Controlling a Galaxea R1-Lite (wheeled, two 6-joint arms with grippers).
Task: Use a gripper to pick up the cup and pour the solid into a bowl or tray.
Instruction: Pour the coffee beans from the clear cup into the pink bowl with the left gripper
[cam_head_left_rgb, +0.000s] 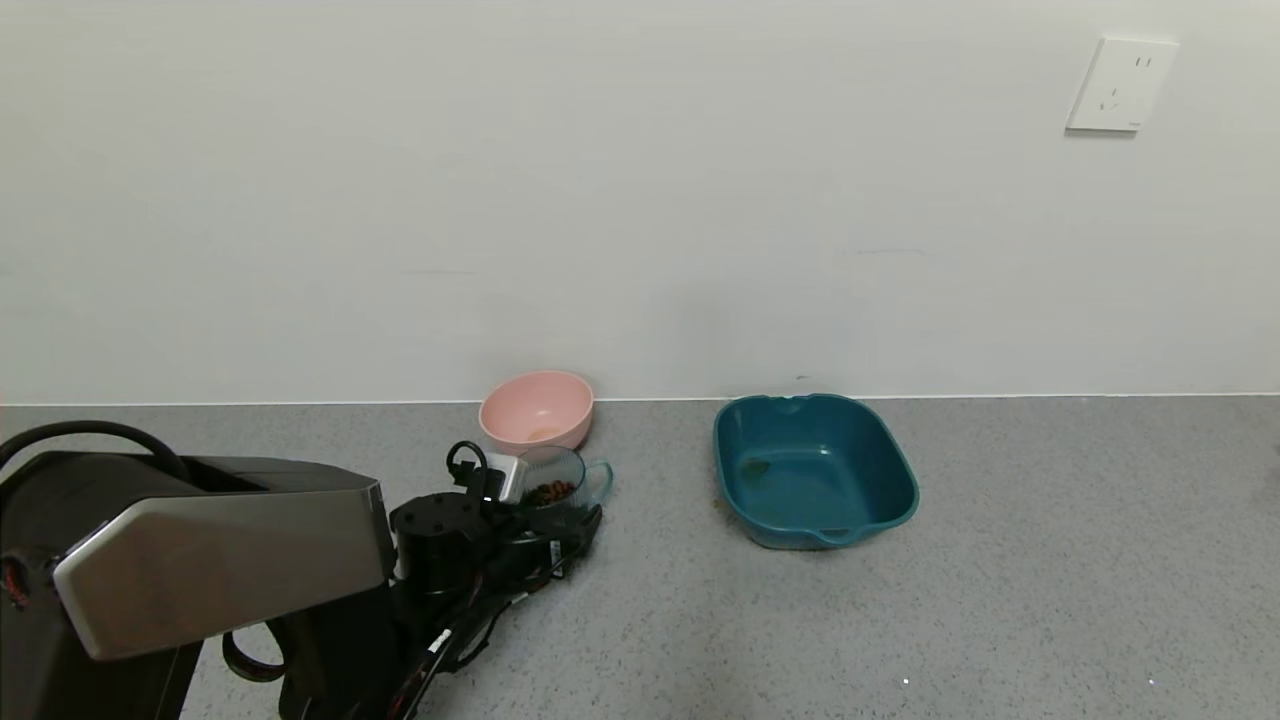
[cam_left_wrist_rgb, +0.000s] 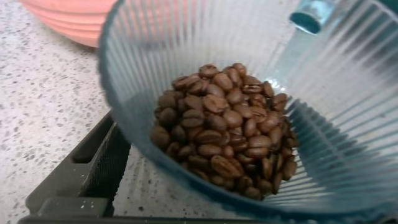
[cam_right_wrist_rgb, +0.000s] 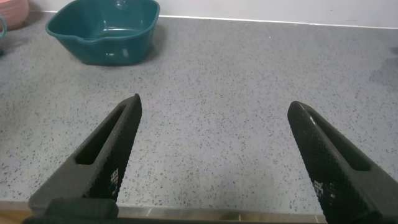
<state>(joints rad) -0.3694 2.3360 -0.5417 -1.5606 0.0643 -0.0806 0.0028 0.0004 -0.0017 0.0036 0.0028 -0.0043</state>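
Two containers stand near the wall edge: the ribbed translucent cup with brown beans just before the ridged pink bowl; a teal basin sits apart on speckled grey table top. Left gripper is wide open at the cup, gripping nothing; right gripper is open and empty over bare table top.

A brushed silver-grey housing is capping the black left arm, black cables are looping beside it, and textured black fingers are showing slotted sides.
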